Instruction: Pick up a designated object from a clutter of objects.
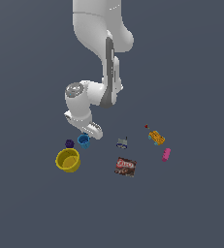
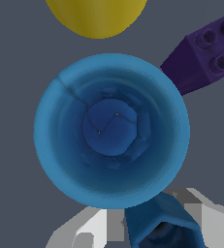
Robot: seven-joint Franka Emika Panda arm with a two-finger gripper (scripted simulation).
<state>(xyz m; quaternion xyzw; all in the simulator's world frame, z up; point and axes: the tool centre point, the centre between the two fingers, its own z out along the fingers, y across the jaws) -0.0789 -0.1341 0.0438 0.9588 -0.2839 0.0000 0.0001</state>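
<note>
One pincer [image 1: 93, 131] is seemingly clenching the dark blue piece [image 2: 158, 220]; it should be rising straight, avoiding the cup [image 2: 111, 131] alongside.

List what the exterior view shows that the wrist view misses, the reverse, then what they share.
Exterior only: the arm, grey piece, brown packet, orange block, pink capsule, red dot. Wrist only: studs on the purple brick, a dark blue piece between the gripper's fingers. Shared: blue cup, yellow bowl, purple brick.
</note>
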